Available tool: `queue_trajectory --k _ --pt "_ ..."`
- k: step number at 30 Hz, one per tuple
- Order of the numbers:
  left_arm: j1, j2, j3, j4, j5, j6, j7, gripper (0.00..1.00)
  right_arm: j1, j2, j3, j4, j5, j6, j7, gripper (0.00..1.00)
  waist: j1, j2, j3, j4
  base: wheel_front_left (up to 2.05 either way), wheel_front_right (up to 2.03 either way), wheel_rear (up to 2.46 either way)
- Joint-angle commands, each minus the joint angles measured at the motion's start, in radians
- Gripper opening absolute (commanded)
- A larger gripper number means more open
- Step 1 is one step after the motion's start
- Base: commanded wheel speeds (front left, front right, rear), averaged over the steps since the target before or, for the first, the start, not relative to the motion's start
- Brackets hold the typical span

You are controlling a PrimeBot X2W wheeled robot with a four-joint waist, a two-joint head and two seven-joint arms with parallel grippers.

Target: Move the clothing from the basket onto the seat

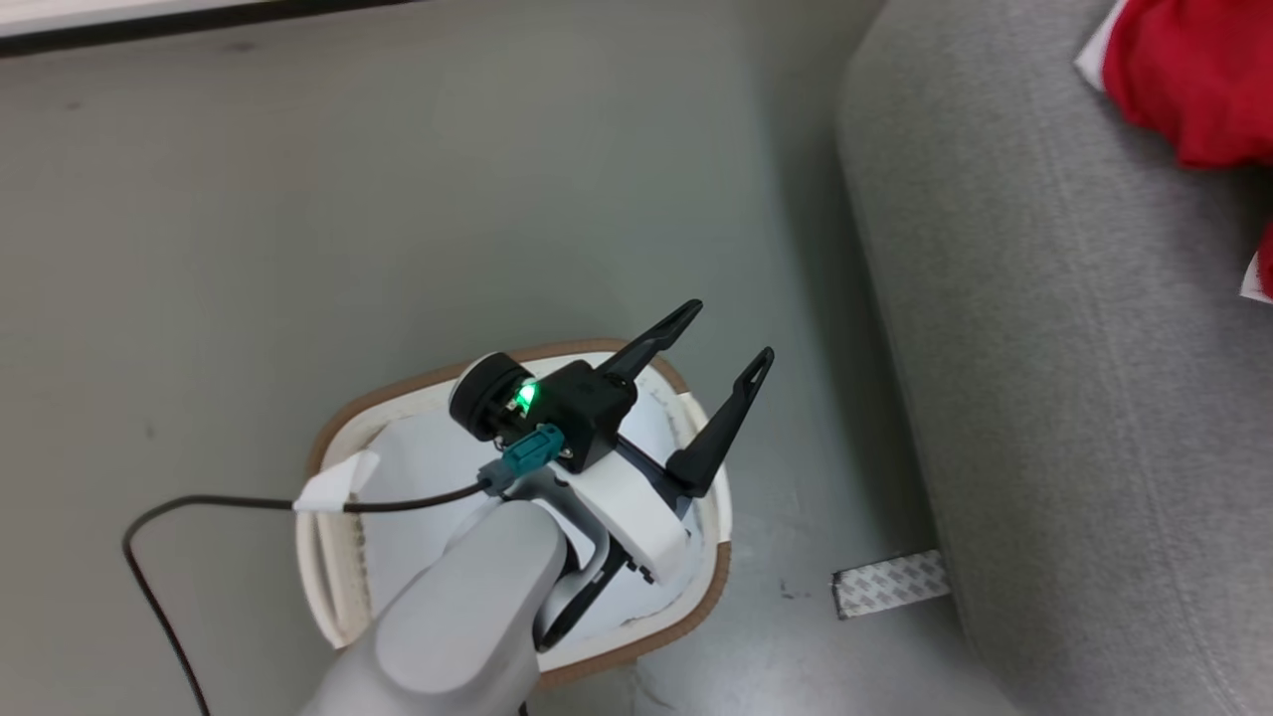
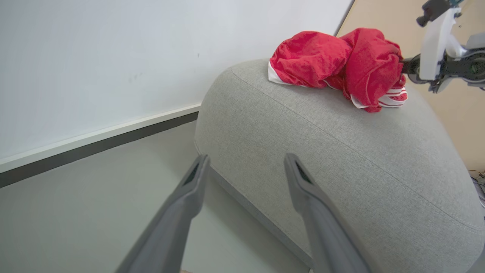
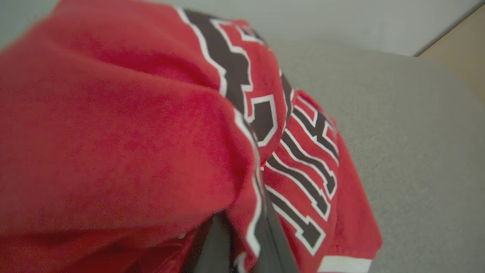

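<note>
Left wrist view: soft bright red clothing (image 2: 333, 60) lies heaped atop large grey fabric-upholstered seat (image 2: 341, 159). Right gripper (image 3: 240, 242) pinches a jersey fold there. Left gripper (image 2: 246, 158) spread, beside seat, like oval white perforated basket (image 1: 428, 383). Cloth judged light, limp; take bunched folds, not edges.

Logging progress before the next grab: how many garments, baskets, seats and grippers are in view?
Soft bright red garment: 1 (black-and-white lettered jersey with white trim)
Oval white perforated plastic basket, brown rim: 1
Large grey fabric-upholstered seat: 1
Dark two-fingered grippers: 2 (left gripper, right gripper)
Total: 5
</note>
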Motion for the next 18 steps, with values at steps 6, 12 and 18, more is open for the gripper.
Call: queue_trajectory --k 6,12,18 --pt "0.011 -0.016 0.025 -0.001 0.005 0.002 0.0 1.0 0.008 -0.012 0.091 0.077 0.094 -0.002 0.196 0.36 -0.0004 0.0 -0.02 0.051 0.0 0.0 0.0" --pt "0.071 -0.018 0.067 0.015 0.0 0.002 0.0 1.0 0.036 -0.043 0.185 0.051 0.142 -0.002 0.225 1.0 -0.0004 0.0 -0.122 0.039 0.0 0.0 0.0" --pt "0.168 -0.022 0.133 0.009 -0.017 0.003 0.0 1.0 0.1 -0.095 0.304 -0.04 0.204 -0.002 0.256 1.0 -0.0004 0.0 -0.289 0.026 0.0 0.0 0.0"
